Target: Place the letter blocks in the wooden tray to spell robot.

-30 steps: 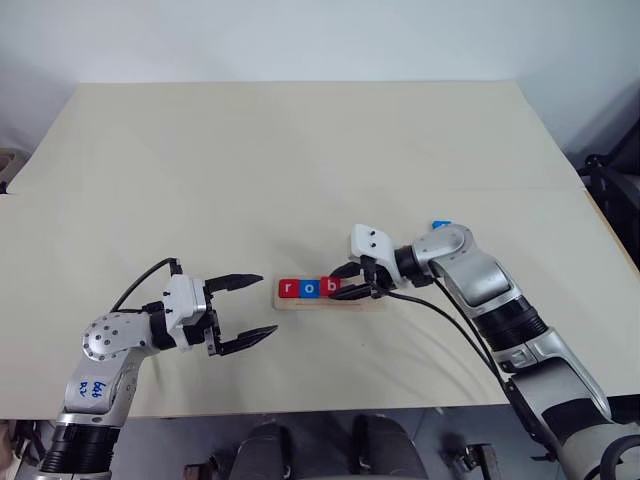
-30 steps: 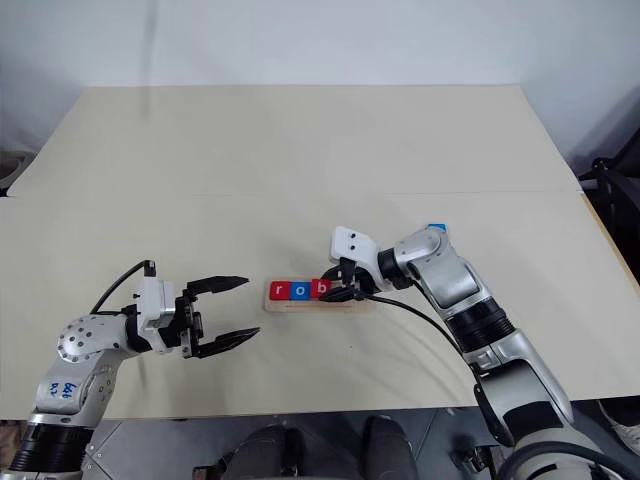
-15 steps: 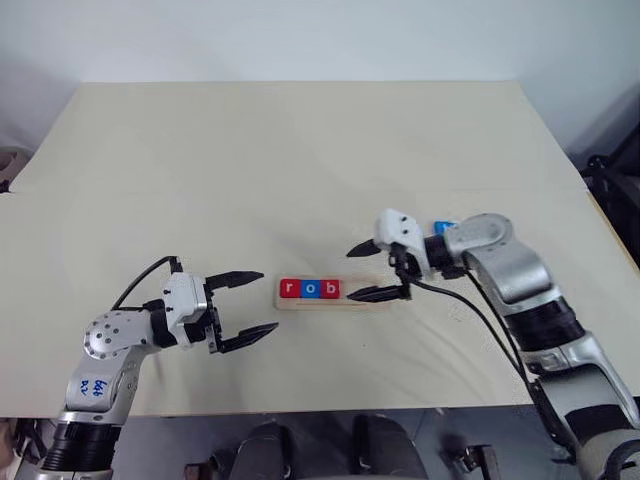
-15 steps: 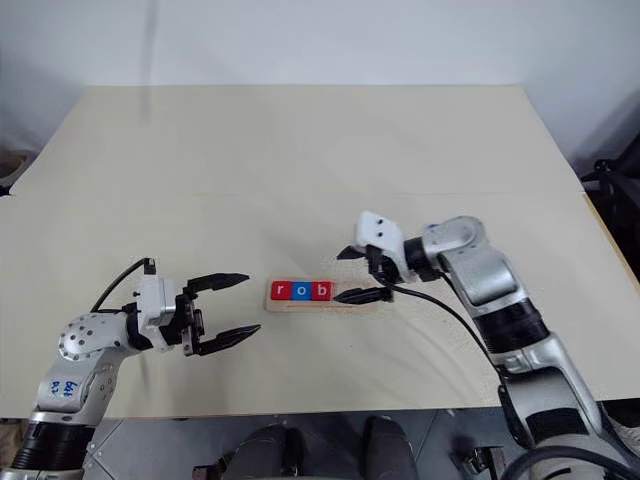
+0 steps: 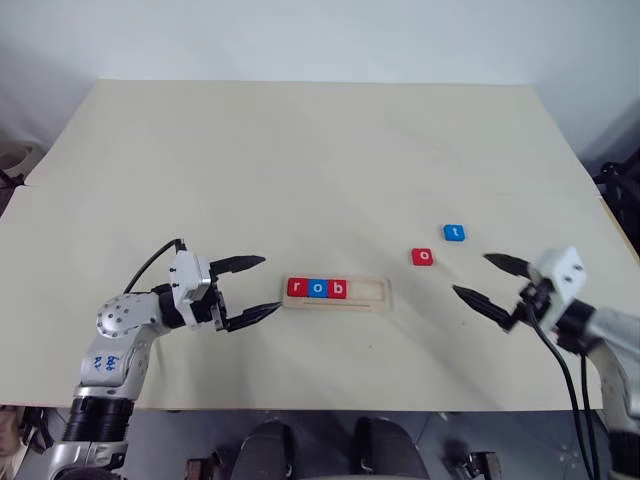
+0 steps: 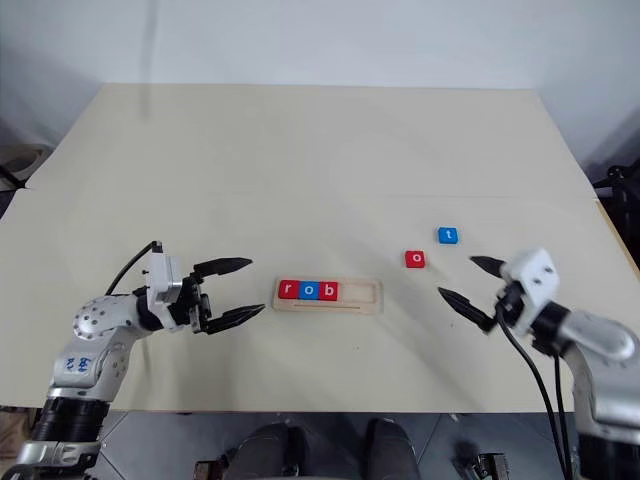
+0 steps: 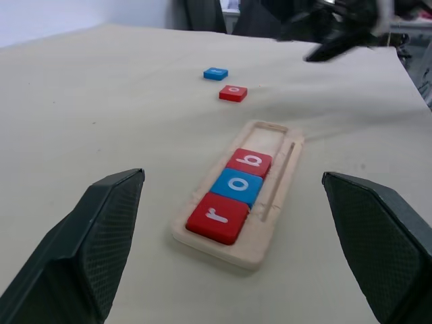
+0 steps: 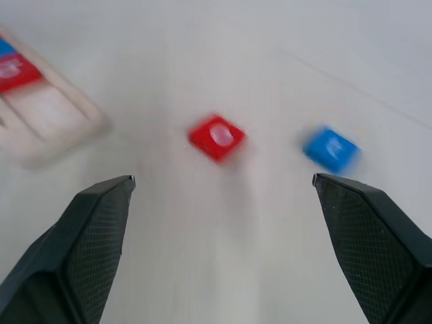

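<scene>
The wooden tray (image 5: 370,293) lies at the table's middle with a red r (image 5: 295,288), a blue o (image 5: 317,289) and a red b (image 5: 338,290) filling its left part; its right part is bare. A loose red o block (image 5: 423,257) and a blue t block (image 5: 454,232) lie on the table to the tray's right. My left gripper (image 5: 268,285) is open just left of the tray, pointing at it, holding nothing. My right gripper (image 5: 472,274) is open and empty, to the right of the loose blocks and pointing toward them.
The cream table (image 5: 300,160) stretches wide behind the tray. Its front edge runs close below both grippers, and its right edge lies just beyond my right arm. Cables trail from both wrists.
My right gripper opened off the b block, leaving it in the tray, and swung far to the right, uncovering the two loose blocks. My left gripper edged slightly toward the back of the table.
</scene>
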`<action>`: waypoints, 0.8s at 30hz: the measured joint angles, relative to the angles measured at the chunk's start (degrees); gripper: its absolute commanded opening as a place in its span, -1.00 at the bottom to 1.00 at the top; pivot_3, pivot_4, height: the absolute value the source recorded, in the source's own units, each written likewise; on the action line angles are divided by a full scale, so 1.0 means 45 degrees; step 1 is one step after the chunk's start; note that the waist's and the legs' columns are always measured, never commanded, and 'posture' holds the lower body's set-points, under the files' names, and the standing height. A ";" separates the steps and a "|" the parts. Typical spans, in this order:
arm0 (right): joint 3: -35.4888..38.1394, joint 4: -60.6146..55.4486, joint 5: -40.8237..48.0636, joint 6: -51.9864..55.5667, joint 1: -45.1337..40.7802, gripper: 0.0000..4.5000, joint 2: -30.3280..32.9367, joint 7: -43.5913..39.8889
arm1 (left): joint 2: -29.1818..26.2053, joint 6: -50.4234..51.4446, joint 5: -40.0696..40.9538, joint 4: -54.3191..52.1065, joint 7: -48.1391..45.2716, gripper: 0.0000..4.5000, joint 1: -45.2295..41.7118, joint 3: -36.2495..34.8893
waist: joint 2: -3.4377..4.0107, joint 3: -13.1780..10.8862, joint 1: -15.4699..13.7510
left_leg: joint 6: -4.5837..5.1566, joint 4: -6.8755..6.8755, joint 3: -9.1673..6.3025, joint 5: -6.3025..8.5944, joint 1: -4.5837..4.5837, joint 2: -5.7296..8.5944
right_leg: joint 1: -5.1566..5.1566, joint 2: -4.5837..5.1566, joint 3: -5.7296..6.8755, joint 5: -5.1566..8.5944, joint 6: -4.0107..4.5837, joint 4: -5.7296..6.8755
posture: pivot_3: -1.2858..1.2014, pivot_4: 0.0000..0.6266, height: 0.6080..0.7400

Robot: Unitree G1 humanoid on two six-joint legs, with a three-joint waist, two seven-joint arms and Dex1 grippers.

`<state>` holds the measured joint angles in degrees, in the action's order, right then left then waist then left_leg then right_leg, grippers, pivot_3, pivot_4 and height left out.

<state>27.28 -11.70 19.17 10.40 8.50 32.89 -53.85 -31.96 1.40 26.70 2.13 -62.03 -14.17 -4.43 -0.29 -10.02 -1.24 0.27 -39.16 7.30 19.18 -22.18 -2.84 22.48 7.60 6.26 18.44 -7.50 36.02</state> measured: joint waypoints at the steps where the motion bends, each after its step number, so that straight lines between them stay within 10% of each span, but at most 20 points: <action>1: 0.0229 -0.0039 0.0007 -0.0446 0.0780 0.97 -0.0253 0.0036 | 0.0009 0.0004 -0.0005 0.0168 -0.0067 1.00 -0.0104 0.0016 | 0.0002 0.0001 -0.0015 | 0.0000 0.0000 0.0004 0.0000 0.0000 0.0002 | 0.0001 0.0002 -0.0001 0.0000 0.0000 0.0000 | 0.03 -0.52 1.00; 12: 0.0318 -0.0385 0.0401 -0.1664 0.2167 0.97 -0.0427 0.0712 | 0.0032 -0.0252 -0.0018 0.1089 -0.1156 1.00 -0.0901 0.0224 | 0.0009 0.0007 0.0330 | 0.0002 0.0003 -0.0041 -0.0001 0.0058 -0.0005 | 0.0000 0.0001 -0.0069 0.0003 0.0011 0.0017 | 0.03 -0.52 1.00; 24: -0.2497 0.0252 0.0896 0.5840 -0.4500 0.97 0.1320 0.3481 | 0.0132 -0.0430 -0.0080 0.0492 -0.0802 1.00 -0.0421 0.0196 | 0.0010 0.0007 0.0238 | 0.0004 -0.0011 -0.0071 -0.0002 0.0017 0.0003 | 0.0015 0.0018 -0.0040 0.0002 0.0012 0.0039 | 0.03 -0.52 1.00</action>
<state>16.04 -10.57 23.20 36.68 -11.75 38.82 -38.18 -31.36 -0.54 26.34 4.34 -65.65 -16.07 -3.55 -0.24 -9.99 -0.17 0.29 -39.21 6.99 19.17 -22.11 -2.83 22.55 7.68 6.08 18.44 -7.44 36.19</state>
